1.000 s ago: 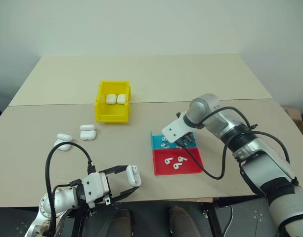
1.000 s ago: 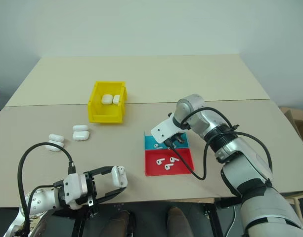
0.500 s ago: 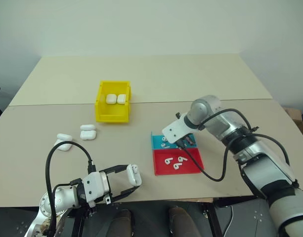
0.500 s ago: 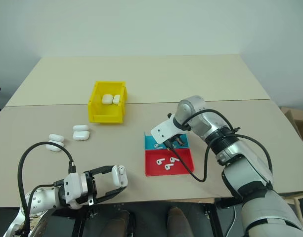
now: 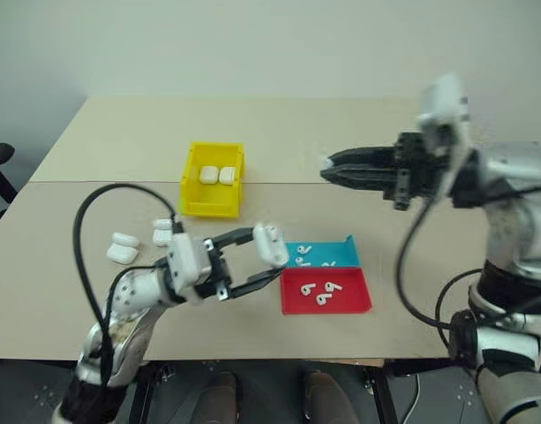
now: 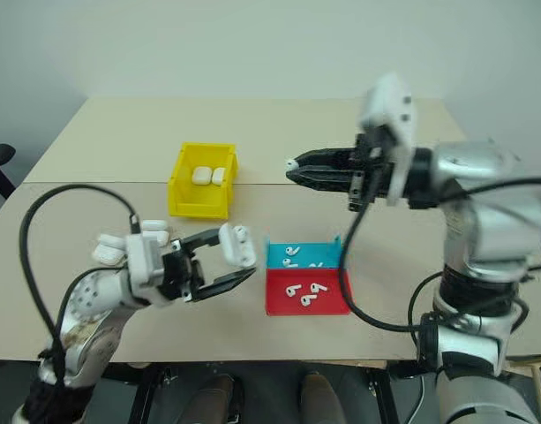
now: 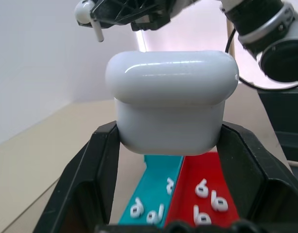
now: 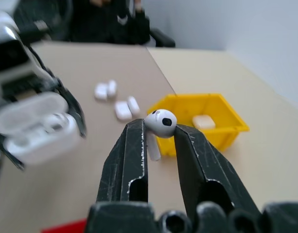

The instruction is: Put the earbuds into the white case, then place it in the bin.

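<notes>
My left gripper (image 5: 270,256) is shut on a white case (image 5: 272,240) and holds it in the air, left of the trays. In the right wrist view this case (image 8: 38,127) looks open, with its lid raised. My right gripper (image 5: 326,170) points left, well above the table, shut on one earbud (image 8: 159,122). That earbud (image 7: 85,11) hangs above and beyond the held case. More earbuds (image 5: 321,291) lie in the red tray and in the blue tray. The yellow bin (image 5: 192,189) stands further back on the left, with two cases (image 5: 218,175) inside.
The blue tray (image 5: 341,258) sits right behind the red tray (image 5: 354,300) near the table's front edge. Loose cases (image 5: 123,247) lie on the table at the left, below the bin. A black cable loops over my left arm.
My right gripper has risen from the blue tray with an earbud and turned level, pointing left. My left gripper has lifted the case up and toward the middle. The camera has shifted.
</notes>
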Action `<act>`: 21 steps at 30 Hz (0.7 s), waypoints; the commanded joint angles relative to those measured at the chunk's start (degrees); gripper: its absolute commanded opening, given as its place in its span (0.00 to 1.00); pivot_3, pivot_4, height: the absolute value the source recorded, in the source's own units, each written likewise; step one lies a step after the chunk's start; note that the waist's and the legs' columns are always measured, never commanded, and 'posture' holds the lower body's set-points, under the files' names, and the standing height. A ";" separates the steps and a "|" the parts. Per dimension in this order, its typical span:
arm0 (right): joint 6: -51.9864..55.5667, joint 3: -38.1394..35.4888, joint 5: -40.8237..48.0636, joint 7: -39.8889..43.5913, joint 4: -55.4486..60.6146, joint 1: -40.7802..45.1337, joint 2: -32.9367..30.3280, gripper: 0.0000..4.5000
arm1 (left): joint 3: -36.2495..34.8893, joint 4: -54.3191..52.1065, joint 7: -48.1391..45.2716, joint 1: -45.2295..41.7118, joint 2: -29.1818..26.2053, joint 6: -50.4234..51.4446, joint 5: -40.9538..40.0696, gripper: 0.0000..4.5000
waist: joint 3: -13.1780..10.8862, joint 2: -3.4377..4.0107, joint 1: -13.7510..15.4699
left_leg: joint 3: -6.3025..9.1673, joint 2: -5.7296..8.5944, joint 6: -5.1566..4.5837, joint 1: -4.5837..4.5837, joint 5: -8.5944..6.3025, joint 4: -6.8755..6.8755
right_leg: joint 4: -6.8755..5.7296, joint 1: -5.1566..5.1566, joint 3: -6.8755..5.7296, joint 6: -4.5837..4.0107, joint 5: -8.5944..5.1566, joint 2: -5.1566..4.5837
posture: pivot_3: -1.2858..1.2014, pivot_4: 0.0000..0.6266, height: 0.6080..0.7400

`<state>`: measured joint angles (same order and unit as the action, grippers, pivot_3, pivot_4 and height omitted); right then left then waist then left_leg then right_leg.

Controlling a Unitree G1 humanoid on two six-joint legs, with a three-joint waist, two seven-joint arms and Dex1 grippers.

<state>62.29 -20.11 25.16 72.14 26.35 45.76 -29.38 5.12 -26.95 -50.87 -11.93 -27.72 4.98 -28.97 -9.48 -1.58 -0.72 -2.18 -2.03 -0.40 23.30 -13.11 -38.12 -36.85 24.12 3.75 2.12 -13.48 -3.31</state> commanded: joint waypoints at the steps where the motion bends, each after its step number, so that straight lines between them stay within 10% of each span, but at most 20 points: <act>1: 11.70 -12.86 16.74 -5.64 7.09 -0.01 3.09 0.15 | 0.65 -0.12 1.08 -4.46 1.97 3.29 -3.14 0.61 | 0.00 0.00 -0.28 | 0.00 0.01 0.00 0.00 0.00 -0.01 | -0.02 0.00 0.01 0.01 0.00 0.00 | 0.52 0.24 1.00; 10: 13.31 -15.31 41.07 -23.53 11.69 -6.49 7.14 0.15 | 0.57 -2.59 0.50 -9.35 1.28 11.88 -7.52 0.61 | 0.00 0.00 -0.95 | 0.06 0.01 -0.01 0.01 0.00 0.00 | -0.03 0.01 0.08 0.04 -0.02 0.09 | 0.52 0.24 1.00; 21: 1.74 -2.89 42.77 -28.61 11.78 -14.69 1.60 0.15 | -0.84 -4.15 0.06 -8.96 0.96 12.36 -9.67 0.61 | 0.00 0.00 -1.19 | 0.07 0.03 -0.01 0.06 0.00 0.00 | 0.06 0.00 0.08 0.08 -0.04 0.09 | 0.52 0.24 1.00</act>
<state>67.03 -23.06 66.64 43.58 36.85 30.94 -26.96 5.48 -28.47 -50.71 -20.76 -26.59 17.66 -37.50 -9.48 -1.58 -1.91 -2.10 -2.01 -0.41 23.36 -13.10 -38.12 -36.78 24.12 3.83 2.20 -13.53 -3.21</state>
